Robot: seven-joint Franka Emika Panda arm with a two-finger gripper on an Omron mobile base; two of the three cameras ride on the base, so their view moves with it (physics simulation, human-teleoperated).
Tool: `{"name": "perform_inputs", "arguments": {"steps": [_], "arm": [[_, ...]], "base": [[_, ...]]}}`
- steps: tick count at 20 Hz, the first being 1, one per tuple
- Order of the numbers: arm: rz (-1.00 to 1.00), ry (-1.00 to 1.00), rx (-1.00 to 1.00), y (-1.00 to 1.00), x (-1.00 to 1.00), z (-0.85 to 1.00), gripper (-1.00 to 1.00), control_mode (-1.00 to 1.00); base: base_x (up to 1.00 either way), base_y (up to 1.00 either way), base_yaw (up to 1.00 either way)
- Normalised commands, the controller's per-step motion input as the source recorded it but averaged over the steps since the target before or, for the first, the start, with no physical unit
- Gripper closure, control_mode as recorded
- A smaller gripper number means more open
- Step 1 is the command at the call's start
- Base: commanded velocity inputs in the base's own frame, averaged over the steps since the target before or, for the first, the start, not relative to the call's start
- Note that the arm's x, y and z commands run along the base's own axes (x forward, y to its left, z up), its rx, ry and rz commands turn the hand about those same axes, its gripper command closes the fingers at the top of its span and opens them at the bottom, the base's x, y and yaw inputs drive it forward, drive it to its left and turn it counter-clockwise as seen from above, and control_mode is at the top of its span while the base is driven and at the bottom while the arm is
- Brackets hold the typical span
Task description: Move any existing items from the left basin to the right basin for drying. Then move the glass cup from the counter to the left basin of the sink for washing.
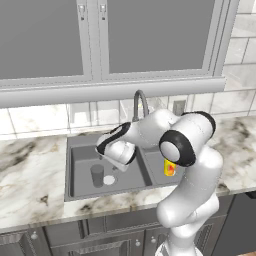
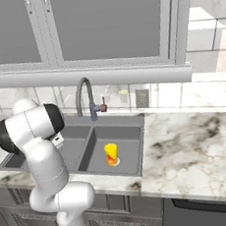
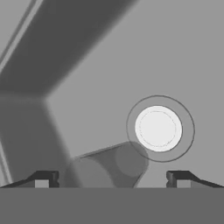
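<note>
- The sink (image 1: 75,192): a dark grey double unit set in the marble counter (image 1: 30,170), with an arched faucet (image 2: 83,96) behind the divider.
- The right basin (image 2: 129,133): holds a yellow container (image 2: 111,154) with a red mark, standing upright on the floor of the compartment. Judged from this, the first half of the task, clearing the left basin into the right one, looks complete.
- The left basin (image 1: 80,155): holds the glass cup (image 1: 97,175), upright, just beside the pale drain disc (image 1: 109,180). It is off the counter and appears to rest on the basin floor, so the second half also looks fulfilled.
- The gripper (image 3: 111,179): in the hand view its two dark fingertips (image 3: 43,179) stand wide apart, one on either side of the cup, whose translucent body lies between and ahead of them with the drain disc beyond. The fingers do not seem to press on the glass, so I read the cup as released rather than held.
- The arm: bends down from the base over the left basin, the hand low above the cup.
- What is left, as a judgement: little beyond lifting the hand straight clear without brushing the tumbler and tipping it against the drain.
</note>
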Motion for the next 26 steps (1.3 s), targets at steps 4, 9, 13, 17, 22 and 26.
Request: {"name": "perform_inputs", "arguments": {"steps": [4, 9, 13, 17, 22, 26], "arm": [[-0.11, 0.15, -0.01, -0.14, -0.05, 0.85, -1.0, -1.0], [-0.11, 0.17, -0.1, 0.0, -0.07, 0.97, -1.0, -1.0], [-0.11, 0.16, -0.17, 0.0, -0.08, 1.0, -1.0, -1.0], [-0.08, 0.14, -0.18, 0.0, -0.1, 0.99, -1.0, -1.0], [-0.03, 0.12, -0.18, -0.02, -0.15, 0.88, -1.0, -1.0], [0.0, 0.07, -0.17, -0.21, -0.3, 0.68, -1.0, -1.0]], "base": [[0.0, 0.0, 0.0], [0.0, 0.0, 0.0], [0.0, 0.0, 0.0], [0.0, 0.0, 0.0], [0.0, 0.0, 0.0], [0.0, 0.0, 0.0]]}}
